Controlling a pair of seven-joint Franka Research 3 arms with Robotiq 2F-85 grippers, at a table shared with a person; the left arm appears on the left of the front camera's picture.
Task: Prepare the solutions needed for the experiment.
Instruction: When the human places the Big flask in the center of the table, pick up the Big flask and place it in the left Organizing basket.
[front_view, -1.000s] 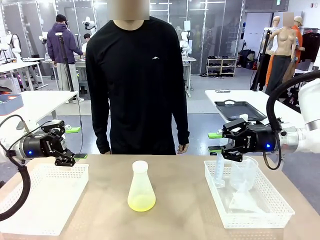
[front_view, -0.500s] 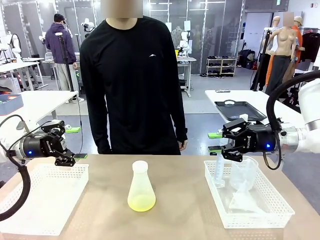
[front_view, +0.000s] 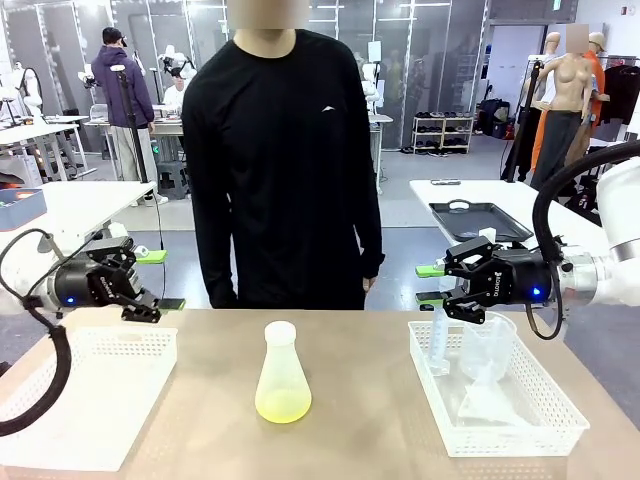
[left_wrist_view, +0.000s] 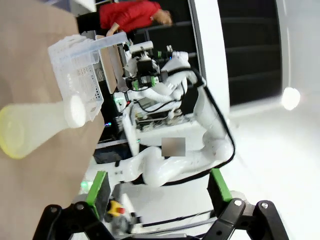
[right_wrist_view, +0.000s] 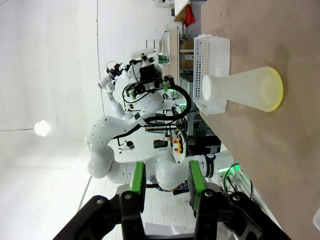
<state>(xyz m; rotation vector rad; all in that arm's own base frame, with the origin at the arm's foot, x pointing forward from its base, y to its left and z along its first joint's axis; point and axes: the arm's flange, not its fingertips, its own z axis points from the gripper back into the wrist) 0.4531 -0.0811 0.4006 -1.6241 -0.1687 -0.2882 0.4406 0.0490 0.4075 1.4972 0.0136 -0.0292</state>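
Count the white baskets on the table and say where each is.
2. The left basket sits at the robot's left end of the table; the right basket sits at its right end, with clear labware inside. None looks hidden.

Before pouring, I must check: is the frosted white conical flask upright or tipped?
Upright. The frosted white conical flask stands on its wide base, pale yellow-green liquid pooled at the bottom.

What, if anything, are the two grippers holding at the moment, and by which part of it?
Nothing is held. The left gripper and the right gripper both hover with fingers apart and nothing between them. The flask stands apart from both.
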